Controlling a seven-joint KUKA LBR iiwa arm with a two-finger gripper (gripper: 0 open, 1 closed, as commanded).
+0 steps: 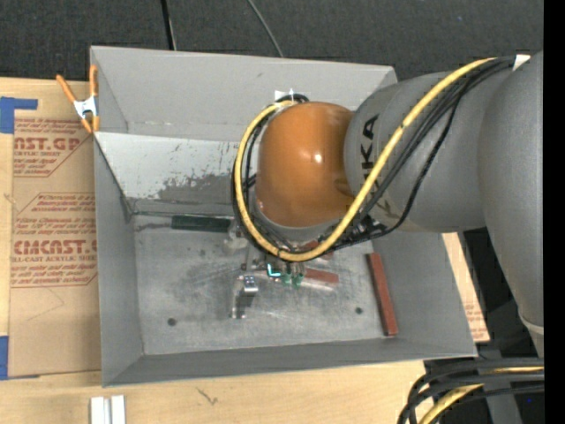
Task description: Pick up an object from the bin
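I found the jaws low over the bin (177, 312) floor, just beside a small red-and-clear piece (320, 278); their opening I could not tell. Nothing was lifted; I judged grasp and lift outstanding.

Scuffed matt metal bin (177, 157), glossy smooth orange wrist cover (305, 170), matt reddish bar (382, 294)

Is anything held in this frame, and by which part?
Cannot be told: the arm's orange cover hides the grasp; a small reddish thing lies nearby.
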